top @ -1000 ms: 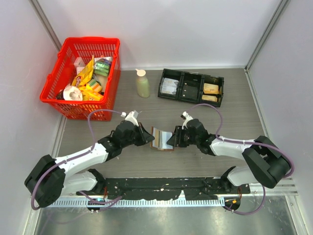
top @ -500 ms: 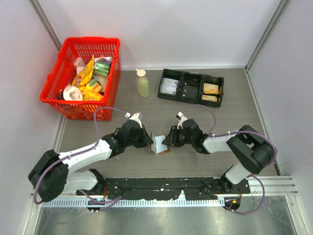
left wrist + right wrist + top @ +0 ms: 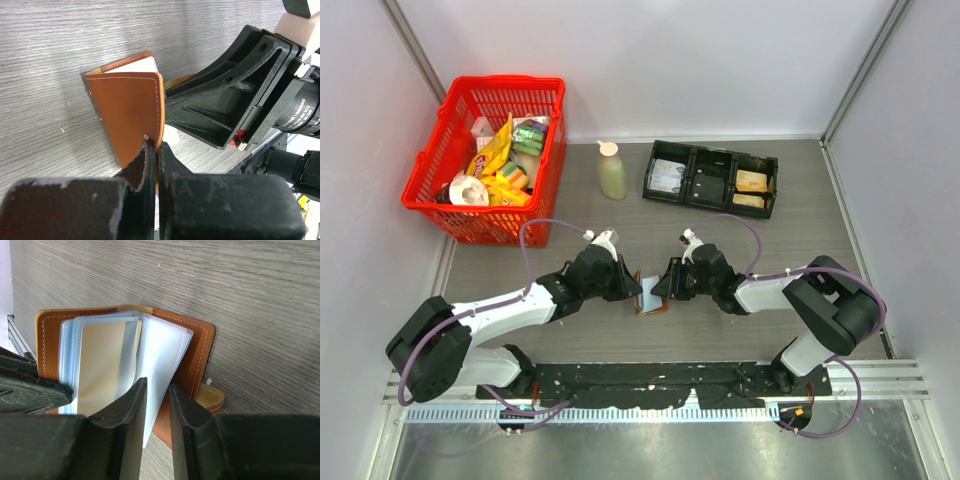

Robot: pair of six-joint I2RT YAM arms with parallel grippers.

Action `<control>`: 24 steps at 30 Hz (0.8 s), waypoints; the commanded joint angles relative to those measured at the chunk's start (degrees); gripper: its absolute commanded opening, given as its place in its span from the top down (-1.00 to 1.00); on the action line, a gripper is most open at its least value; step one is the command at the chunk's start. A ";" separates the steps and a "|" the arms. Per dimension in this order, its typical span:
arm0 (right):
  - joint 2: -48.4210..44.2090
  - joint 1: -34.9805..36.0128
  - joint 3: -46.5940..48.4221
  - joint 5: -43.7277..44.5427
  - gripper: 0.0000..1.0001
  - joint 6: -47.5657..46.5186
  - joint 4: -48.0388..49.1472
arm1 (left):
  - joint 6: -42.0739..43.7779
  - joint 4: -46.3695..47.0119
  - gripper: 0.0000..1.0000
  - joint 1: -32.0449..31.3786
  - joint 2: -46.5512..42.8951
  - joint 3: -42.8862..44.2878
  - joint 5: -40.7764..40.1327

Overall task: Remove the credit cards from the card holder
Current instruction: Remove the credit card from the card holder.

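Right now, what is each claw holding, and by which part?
Left claw pinches the holder by a corner of its brown cover. Right claw straddles the edge of a pale inner sleeve; a firm grip there cannot be told.

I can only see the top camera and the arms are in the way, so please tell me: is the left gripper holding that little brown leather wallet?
Observer: Yes, the left wrist view shows the left gripper pinched shut on the edge of the brown leather card holder.
Operator: What's inside?
Observer: The right wrist view shows a flat tan credit card tucked in a pale blue-grey pocket sleeve.
Operator: Has the right gripper grabbed it?
Observer: No, its jaws stand slightly apart around the neighbouring clear sleeve.
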 commanded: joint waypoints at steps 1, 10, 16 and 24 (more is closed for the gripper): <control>-1.16 0.62 -0.13 1.46 0.41 -1.77 -4.34 | -1.87 5.03 1.00 -0.85 1.14 0.65 2.95; -1.25 0.62 -0.40 1.19 0.40 -1.50 -3.81 | -2.40 5.65 0.99 -0.94 0.61 -0.23 2.34; -1.25 0.71 -0.66 1.19 0.40 -1.50 -3.55 | -2.75 5.91 0.99 -0.85 0.35 -0.85 2.25; -1.60 0.71 -0.84 1.11 0.40 -1.33 -3.55 | -3.19 7.14 0.95 -0.85 0.26 -1.46 2.60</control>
